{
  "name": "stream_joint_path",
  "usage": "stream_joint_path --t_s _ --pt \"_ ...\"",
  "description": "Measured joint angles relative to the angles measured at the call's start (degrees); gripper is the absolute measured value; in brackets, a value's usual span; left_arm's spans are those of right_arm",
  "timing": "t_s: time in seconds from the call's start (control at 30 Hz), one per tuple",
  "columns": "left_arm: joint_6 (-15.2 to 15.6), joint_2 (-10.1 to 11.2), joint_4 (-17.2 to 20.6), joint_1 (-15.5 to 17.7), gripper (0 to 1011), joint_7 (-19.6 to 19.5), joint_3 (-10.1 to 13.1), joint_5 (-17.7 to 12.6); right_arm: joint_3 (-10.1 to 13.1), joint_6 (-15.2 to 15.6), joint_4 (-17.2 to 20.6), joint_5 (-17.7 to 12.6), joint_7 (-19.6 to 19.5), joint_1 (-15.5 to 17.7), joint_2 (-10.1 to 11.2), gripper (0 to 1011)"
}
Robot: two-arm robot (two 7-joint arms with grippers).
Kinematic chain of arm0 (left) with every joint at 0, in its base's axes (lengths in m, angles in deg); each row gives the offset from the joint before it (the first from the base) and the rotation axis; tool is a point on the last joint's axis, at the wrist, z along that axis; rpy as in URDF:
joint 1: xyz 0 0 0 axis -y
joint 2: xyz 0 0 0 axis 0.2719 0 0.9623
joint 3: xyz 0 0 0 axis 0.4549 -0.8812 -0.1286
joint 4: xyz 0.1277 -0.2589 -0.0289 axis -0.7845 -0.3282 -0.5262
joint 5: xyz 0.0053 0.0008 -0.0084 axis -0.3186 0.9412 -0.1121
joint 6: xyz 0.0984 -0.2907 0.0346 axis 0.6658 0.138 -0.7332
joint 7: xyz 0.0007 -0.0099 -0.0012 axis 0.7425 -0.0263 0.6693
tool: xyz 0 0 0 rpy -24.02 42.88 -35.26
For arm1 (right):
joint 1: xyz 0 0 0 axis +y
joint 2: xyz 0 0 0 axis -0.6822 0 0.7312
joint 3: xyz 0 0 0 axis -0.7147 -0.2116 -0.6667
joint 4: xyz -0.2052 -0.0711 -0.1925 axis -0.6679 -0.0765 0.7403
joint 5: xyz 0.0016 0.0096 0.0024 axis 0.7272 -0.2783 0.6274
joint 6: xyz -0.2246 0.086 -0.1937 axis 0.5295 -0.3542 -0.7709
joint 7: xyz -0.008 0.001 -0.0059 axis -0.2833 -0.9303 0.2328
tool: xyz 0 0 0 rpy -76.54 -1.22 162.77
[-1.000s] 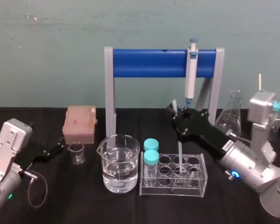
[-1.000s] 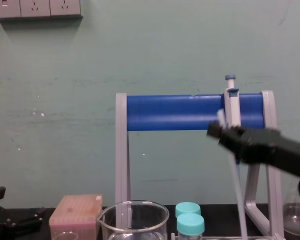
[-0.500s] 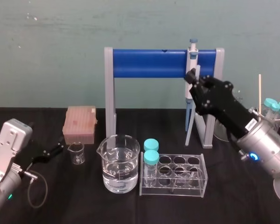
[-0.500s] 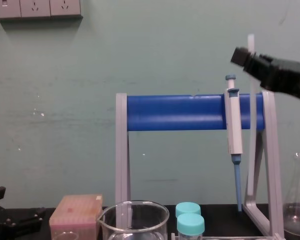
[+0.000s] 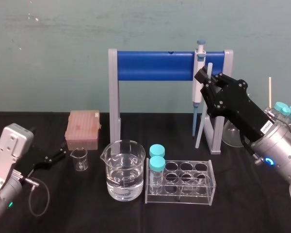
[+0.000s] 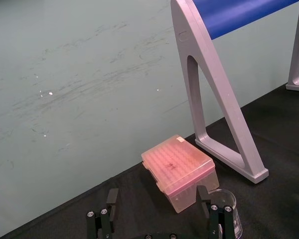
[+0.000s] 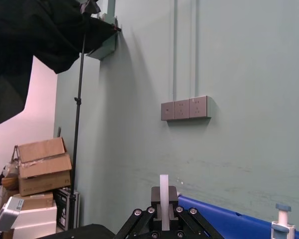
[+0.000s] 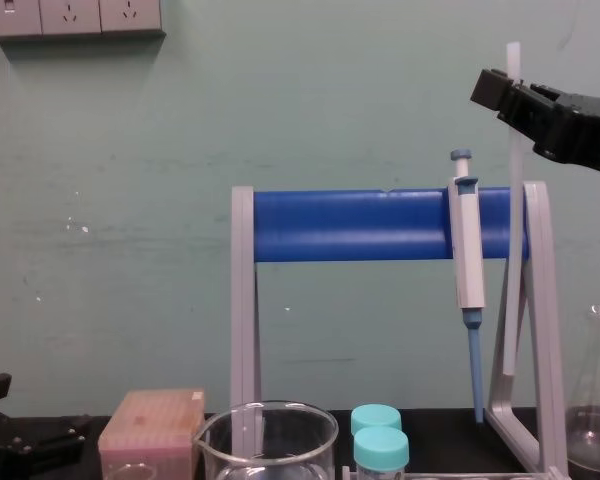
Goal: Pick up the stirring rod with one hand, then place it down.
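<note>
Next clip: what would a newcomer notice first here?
The black right hand holds a thin translucent white stirring rod nearly upright in the air by the right leg of the blue-barred grey stand. A glass beaker of water stands centre front; the left hand sits low at left.

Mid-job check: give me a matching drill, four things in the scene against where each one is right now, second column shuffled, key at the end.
Things
1. stirring rod
2. pipette
3. teal-capped tubes
4. left gripper

Places
A. hanging on the stand's blue bar
B. low at the left, near the pink tip box, fingers open
C. standing in the clear rack
D. clamped roughly upright in the right gripper, lower end hanging free

Pairs: 1-D, 2-A, 3-C, 4-B
</note>
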Motion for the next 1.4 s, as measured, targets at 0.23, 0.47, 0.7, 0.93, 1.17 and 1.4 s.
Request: stream_joint_path --t_s 0.23,0.47,0.7,0.93,1.17,1.4 --pt "0.0 0.0 0.0 0.0 1000 0.0 0.0 0.0 0.0 0.1 0.1 0.0 0.1 0.1 0.2 67" --pt "0.0 0.0 0.0 0.0 1000 0.0 0.0 0.0 -0.1 0.2 0.0 0.1 0.2 0.2 0.3 67" --pt "0.0 0.0 0.0 0.0 1000 0.0 0.0 0.0 -0.3 0.2 -0.2 0.2 0.2 0.0 0.1 67" --pt "0.0 0.0 0.0 0.0 1000 0.0 0.0 0.0 -0.6 0.2 -0.6 0.2 0.4 -0.3 0.0 67" --pt "0.0 0.0 0.0 0.0 1000 0.0 0.0 0.0 -0.7 0.2 -0.5 0.2 0.4 -0.3 0.0 67" --pt "0.0 0.0 0.0 0.0 1000 0.0 0.0 0.0 -0.7 0.3 -0.5 0.2 0.4 -0.3 0.0 67"
